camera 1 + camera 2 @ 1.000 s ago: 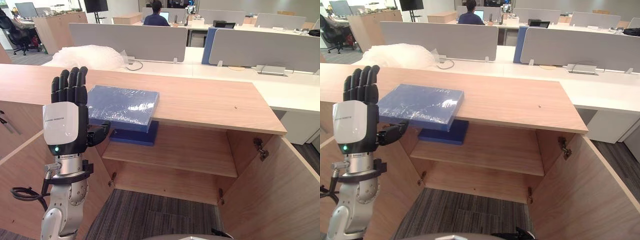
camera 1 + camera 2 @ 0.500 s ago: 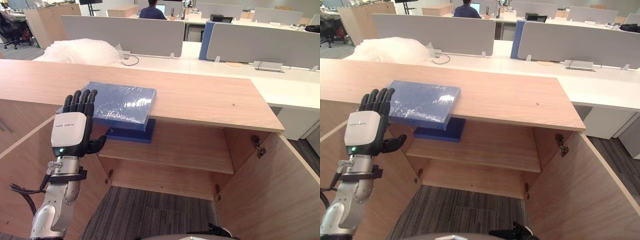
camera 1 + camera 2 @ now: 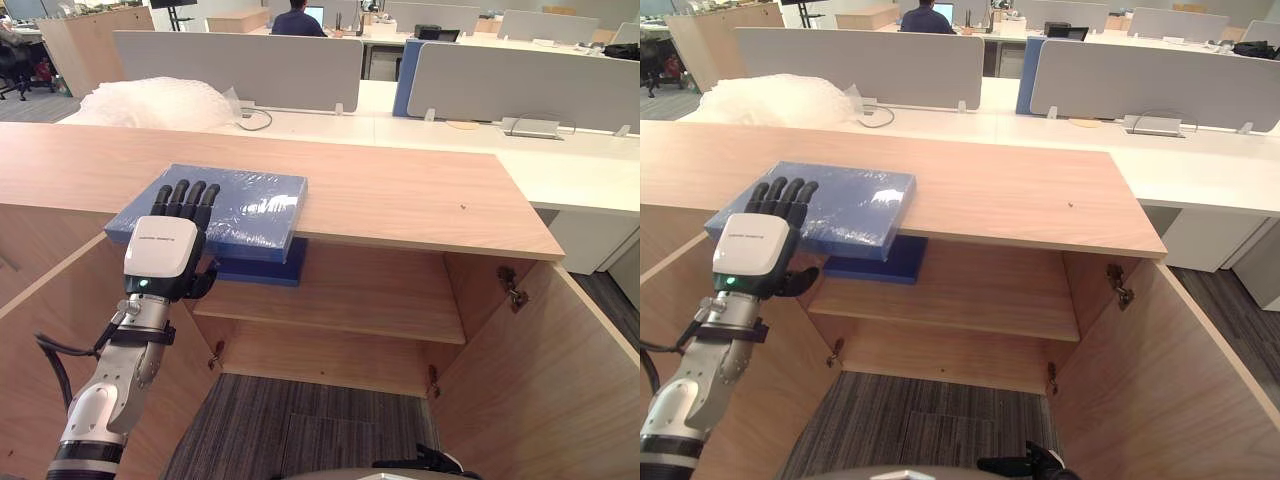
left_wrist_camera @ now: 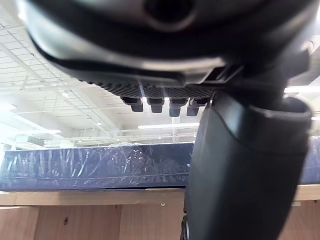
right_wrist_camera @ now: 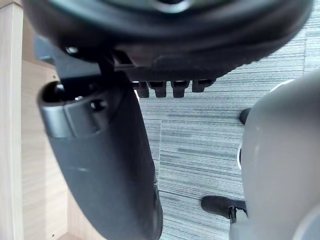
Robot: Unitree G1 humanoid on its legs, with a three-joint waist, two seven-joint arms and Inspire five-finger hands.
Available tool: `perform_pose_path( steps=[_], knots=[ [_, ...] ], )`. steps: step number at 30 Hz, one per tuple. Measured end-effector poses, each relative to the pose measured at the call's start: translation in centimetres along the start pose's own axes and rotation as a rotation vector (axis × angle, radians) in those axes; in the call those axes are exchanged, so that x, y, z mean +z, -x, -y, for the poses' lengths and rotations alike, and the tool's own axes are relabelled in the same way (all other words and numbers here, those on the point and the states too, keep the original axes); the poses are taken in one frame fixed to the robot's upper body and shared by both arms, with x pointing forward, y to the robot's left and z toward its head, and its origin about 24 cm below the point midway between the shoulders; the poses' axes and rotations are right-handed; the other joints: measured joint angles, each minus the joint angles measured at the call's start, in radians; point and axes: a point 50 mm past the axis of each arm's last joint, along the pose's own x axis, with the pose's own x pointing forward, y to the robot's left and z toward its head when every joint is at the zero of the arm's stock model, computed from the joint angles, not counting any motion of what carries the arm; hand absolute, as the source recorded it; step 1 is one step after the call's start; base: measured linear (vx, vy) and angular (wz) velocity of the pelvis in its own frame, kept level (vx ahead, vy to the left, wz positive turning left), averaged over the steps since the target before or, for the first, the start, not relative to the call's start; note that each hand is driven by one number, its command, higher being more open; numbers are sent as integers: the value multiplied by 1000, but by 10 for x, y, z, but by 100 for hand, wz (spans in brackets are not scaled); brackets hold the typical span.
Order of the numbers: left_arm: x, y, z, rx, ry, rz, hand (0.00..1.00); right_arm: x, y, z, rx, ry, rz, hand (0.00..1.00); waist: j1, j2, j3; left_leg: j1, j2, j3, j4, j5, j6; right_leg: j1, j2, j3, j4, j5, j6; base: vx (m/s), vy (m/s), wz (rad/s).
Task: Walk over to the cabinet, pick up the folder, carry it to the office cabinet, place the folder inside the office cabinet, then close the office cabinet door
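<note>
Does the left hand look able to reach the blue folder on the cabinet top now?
Probably yes: the open left hand is at the overhanging front edge of the folder, fingers above it, thumb lower, nothing between.

Left arm (image 3: 110,400): ours comes in from lower left, forearm angled up and forward | left hand (image 3: 166,258): back of it toward our head, fingers (image 3: 185,198) straight, side by side, pointing forward; thumb (image 3: 205,281) out to the inner side | right hand (image 5: 165,35): points down, fingers relaxed, holding nothing
</note>
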Motion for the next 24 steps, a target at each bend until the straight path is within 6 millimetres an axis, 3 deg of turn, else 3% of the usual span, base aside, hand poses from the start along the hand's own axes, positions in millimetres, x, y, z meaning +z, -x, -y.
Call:
perform_pose_path(
  steps=[4, 9, 10, 15, 24],
  knots=[
    [-1, -6, 1, -10, -37, 20, 100, 1, 0, 0, -1, 0, 4, 100, -7, 5, -4, 1, 0, 8, 0, -1, -1, 0, 1, 8, -6, 6, 0, -4, 5, -6],
    [1, -6, 16, -73, -30, 28, 100, 4, 0, 0, -2, 2, 17, 100, -18, 12, -7, 4, 1, 15, 0, -1, -1, -1, 1, 14, -7, 9, 0, -10, 6, -4],
    [2, -5, 19, -86, -28, 31, 0, 4, 0, 0, -2, 2, 17, 100, -20, 12, -7, 4, 1, 16, 0, -1, -1, -1, 1, 15, -8, 9, 0, -8, 5, -4],
    [0, -1, 29, -132, -26, 17, 0, 4, 0, 0, -7, 2, 17, 100, -25, 11, -8, 8, 4, 22, 0, -2, -2, -1, 3, 21, -9, 11, -2, -8, 3, -3],
    [-2, -24, 17, 38, -50, -54, 0, 5, 0, 1, -9, 4, 19, 100, -38, 11, -19, 18, 7, 43, 0, -7, -2, 3, 5, 41, -26, 24, 1, -15, 10, -7]
  ],
)
